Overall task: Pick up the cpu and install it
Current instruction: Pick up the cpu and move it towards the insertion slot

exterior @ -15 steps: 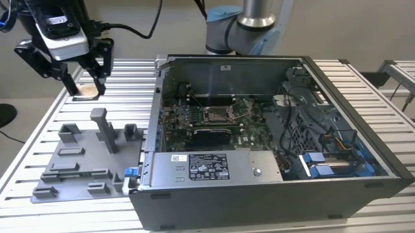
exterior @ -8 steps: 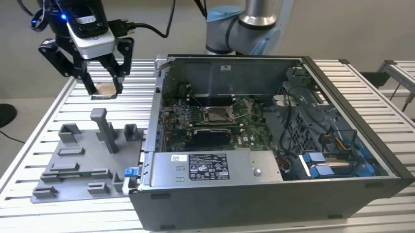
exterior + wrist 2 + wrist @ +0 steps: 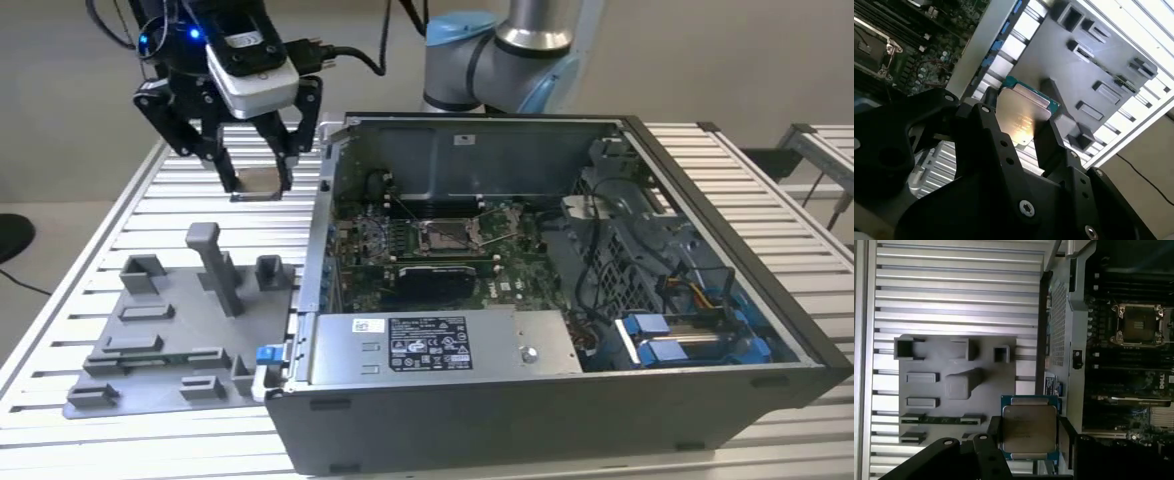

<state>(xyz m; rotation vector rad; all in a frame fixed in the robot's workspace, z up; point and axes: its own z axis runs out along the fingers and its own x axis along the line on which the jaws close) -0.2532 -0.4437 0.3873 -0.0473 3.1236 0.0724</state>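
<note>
Exterior view: my fingers (image 3: 216,150) cover much of the cpu (image 3: 262,181), and its face is too small to make out. Arm (image 3: 514,45) is cut off by the top edge. In both wrist views my gripper (image 3: 1030,432) (image 3: 1016,129) hides one edge of the cpu. Socket (image 3: 1139,325) contacts are too fine to tell. Motherboard (image 3: 1124,390) runs out of frame.

The cpu (image 3: 1029,432), a flat square chip with silver-grey top and green rim, hangs clamped at two edges in the gripper (image 3: 1029,440).
</note>
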